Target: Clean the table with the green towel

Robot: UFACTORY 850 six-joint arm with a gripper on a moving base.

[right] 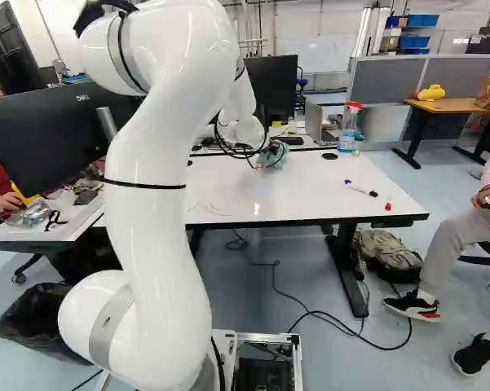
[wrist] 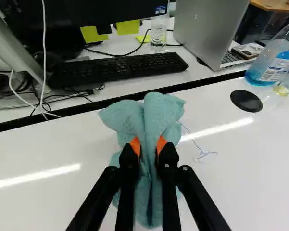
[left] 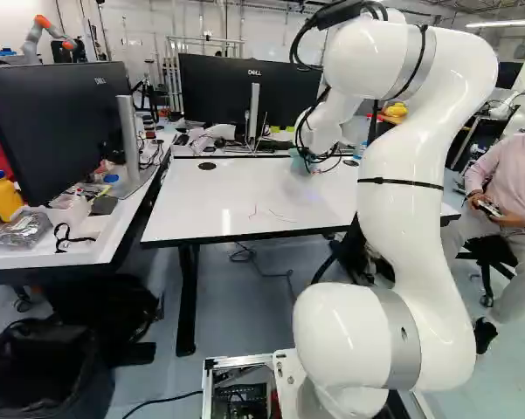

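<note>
Your tool (wrist: pixel 148 146) pinches the green towel (wrist: pixel 156 113), and the blue scribble (wrist: pixel 202 153) you'd likely wipe next lies just beside it, towards the spray bottle (wrist: pixel 273 61).

Green towel (wrist: pixel 151 118) crumpled, pinched at middle, over white table (left: pixel 196 205); table glossy, red and blue scribbles.

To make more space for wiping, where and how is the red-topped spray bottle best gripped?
Best, I think, on the spray bottle where it narrows under the red head, coming level from the arm's side: it stands upright, a small bottle close beside its base. First lay down the green towel held in the jaws.
</note>
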